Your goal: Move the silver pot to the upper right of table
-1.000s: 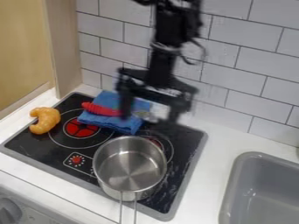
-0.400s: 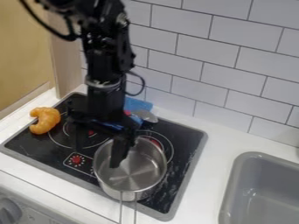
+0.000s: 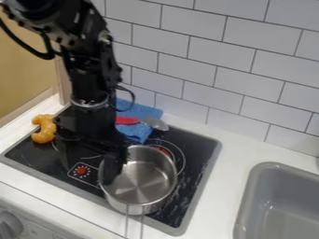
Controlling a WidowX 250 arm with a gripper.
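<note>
Hangs as a released black gripper (image 3: 88, 165) over the stove (image 3: 198, 149), with one finger at the left rim of the silver pot (image 3: 146, 179), near a ray-marked control panel (image 3: 81, 171).

You see the arm (image 3: 93, 79) cut off by the top edge. It conceals part of the blue cloth (image 3: 140, 112) and the red handle's (image 3: 128, 120) left end. The gripper (image 3: 87, 172) obscures part of the silver pot's (image 3: 142, 184) left rim; you cannot verify contact. The pot's handle (image 3: 127, 226), sink (image 3: 257, 172) and knob (image 3: 7, 226) run past the edges.
</note>
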